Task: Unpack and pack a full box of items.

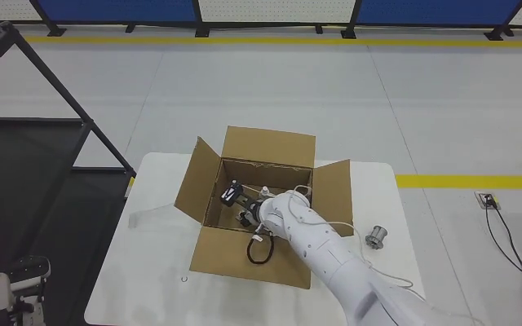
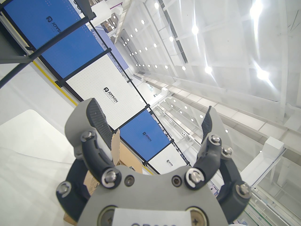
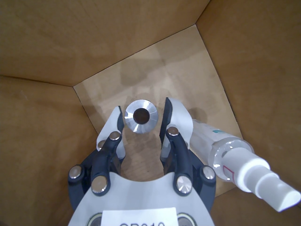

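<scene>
An open cardboard box (image 1: 214,248) stands in the middle of the white table (image 1: 155,244). My right arm goes down into it. Inside, my right gripper (image 3: 143,108) is open, with one finger on each side of a shiny metal round piece (image 3: 141,116) that has a dark hole in its middle; small gaps show on both sides. A white spray bottle (image 3: 225,151) leans in the box corner right beside one finger. A black part of my right wrist shows in the box. My left gripper (image 2: 151,106) points up at the ceiling, open and holding nothing.
A second small metal spool (image 1: 375,236) sits on the table to the right of the box. The box's flaps (image 1: 192,179) stand out on all sides. A dark frame (image 1: 81,130) stands left of the table. A cardboard edge (image 2: 116,147) shows behind the left fingers.
</scene>
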### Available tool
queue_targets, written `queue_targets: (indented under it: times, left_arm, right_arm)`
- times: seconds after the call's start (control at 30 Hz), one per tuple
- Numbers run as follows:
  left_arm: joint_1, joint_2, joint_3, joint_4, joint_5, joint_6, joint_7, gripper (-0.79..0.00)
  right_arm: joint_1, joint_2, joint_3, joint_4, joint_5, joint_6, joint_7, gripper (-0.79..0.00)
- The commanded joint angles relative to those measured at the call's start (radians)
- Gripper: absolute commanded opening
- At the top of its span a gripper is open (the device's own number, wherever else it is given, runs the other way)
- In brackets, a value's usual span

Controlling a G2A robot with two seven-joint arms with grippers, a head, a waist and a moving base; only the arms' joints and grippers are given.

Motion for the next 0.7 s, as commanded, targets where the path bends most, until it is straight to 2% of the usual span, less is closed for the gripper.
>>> queue_targets:
  times: [0.0, 0.07, 0.23, 0.4, 0.57, 0.67]
  left_arm:
    - [0.000, 0.000, 0.000, 0.000, 0.000, 0.000, 0.000, 0.000]
    - [0.000, 0.000, 0.000, 0.000, 0.000, 0.000, 0.000, 0.000]
    - [0.000, 0.000, 0.000, 0.000, 0.000, 0.000, 0.000, 0.000]
    - [0.000, 0.000, 0.000, 0.000, 0.000, 0.000, 0.000, 0.000]
    - [0.000, 0.000, 0.000, 0.000, 0.000, 0.000, 0.000, 0.000]
    - [0.000, 0.000, 0.000, 0.000, 0.000, 0.000, 0.000, 0.000]
  right_arm:
    - [0.003, -0.002, 0.002, 0.007, -0.003, -0.005, -0.008, -0.283]
    - [0.005, -0.004, 0.003, 0.009, -0.008, -0.006, -0.020, -0.234]
    - [0.006, 0.002, 0.012, -0.003, -0.022, -0.039, -0.096, -0.222]
    - [-0.014, 0.028, 0.025, -0.050, -0.062, -0.065, -0.215, -0.179]
    - [-0.065, 0.080, 0.067, -0.158, -0.116, -0.034, -0.360, -0.169]
    - [-0.126, 0.129, 0.117, -0.269, -0.154, -0.012, -0.451, -0.139]
